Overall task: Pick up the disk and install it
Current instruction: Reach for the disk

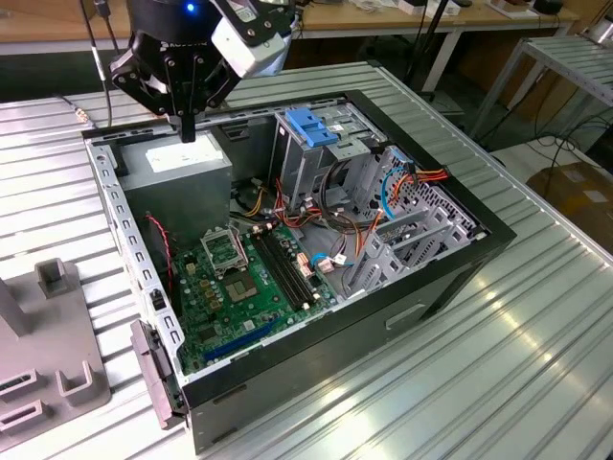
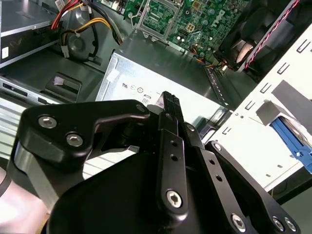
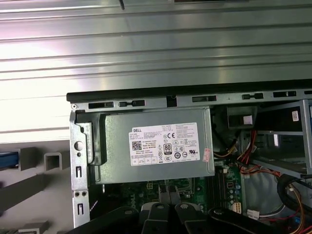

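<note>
My gripper [image 1: 188,129] hangs over the open computer case [image 1: 450,278], just above the grey power supply box [image 1: 177,168] at its back left corner. Its black fingers are shut together with nothing between them, as both wrist views show [image 2: 169,100] [image 3: 165,195]. The white-stickered power supply [image 3: 156,146] lies straight below the fingertips. A blue strip [image 3: 6,159] sits by the grey fixture outside the case wall, and I also see a blue strip [image 2: 290,139] past the perforated wall. I cannot tell whether it belongs to the disk.
Inside the case are a metal drive cage with a blue latch [image 1: 311,125], a green motherboard [image 1: 239,278] and bundles of red, orange and blue cables [image 1: 402,182]. A grey fixture [image 1: 48,364] with slots stands on the ribbed metal table [image 1: 536,364] at the exterior view's left.
</note>
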